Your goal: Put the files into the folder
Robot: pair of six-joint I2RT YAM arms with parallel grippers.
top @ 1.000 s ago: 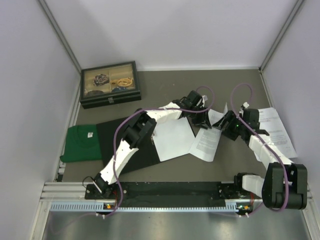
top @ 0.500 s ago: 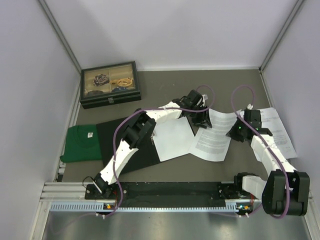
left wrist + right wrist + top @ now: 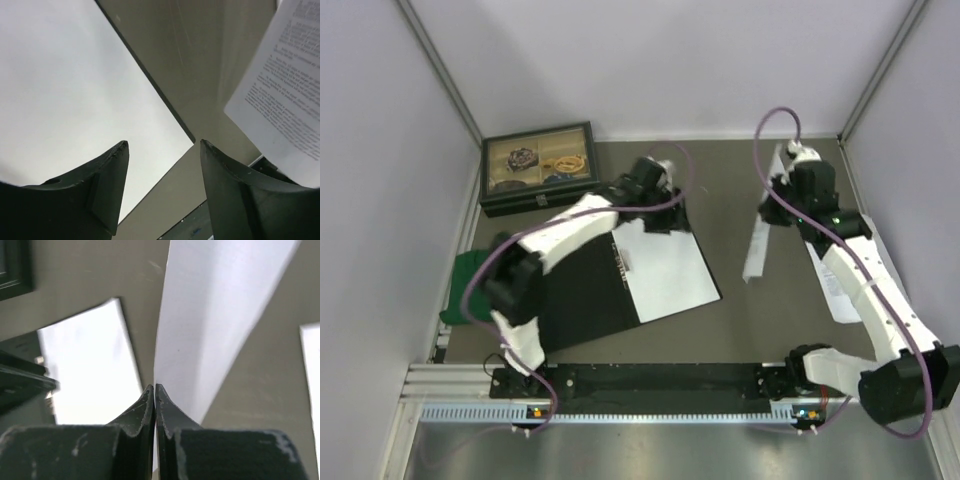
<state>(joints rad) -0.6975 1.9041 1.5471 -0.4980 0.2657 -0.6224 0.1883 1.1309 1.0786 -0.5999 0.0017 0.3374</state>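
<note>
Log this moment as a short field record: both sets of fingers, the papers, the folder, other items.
left fingers: open, empty, above the blank white paper sheet
right fingers: shut on a thin white paper sheet, lifted off the table
folder: open flat folder, black inside, blank sheet lying on its right half
other paper: one more white sheet on the table beneath the right arm
other items: green cloth; black glass-lidded box

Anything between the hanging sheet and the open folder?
Nothing. The top view shows only bare table between the sheet pinched in the right gripper and the folder.
</note>
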